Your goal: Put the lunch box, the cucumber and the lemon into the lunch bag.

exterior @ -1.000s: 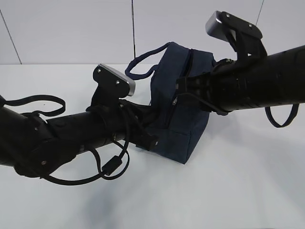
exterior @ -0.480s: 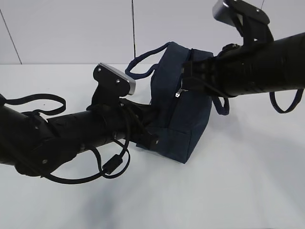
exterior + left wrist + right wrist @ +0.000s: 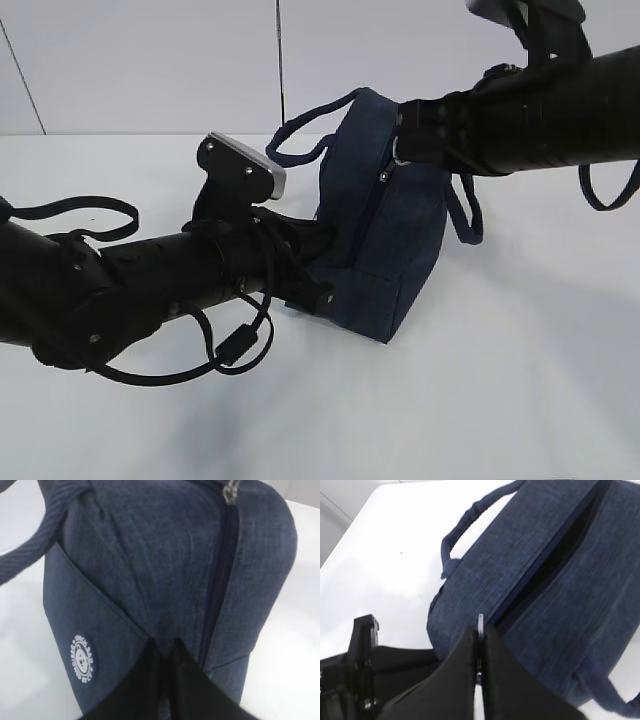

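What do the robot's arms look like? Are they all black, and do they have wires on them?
Mostly, yes. Both arms are thick, round, matte black tubes. The left arm has loose black cables looping under it and a silver-grey camera block on a black bracket on top. The right arm wears the same kind of bracket and a dangling cable loop. Each tool ends in two flat black fingers.

You see a plain white desk (image 3: 480, 400) filling the lower part of the exterior view, smooth and matte, with soft grey shadows lying across it. Behind it you have a pale wall (image 3: 150, 60) crossed by a few thin dark seams, one upright near the middle and slanted ones toward either side. From the right wrist view you catch one tiny dark speck (image 3: 401, 553) on the desk surface.
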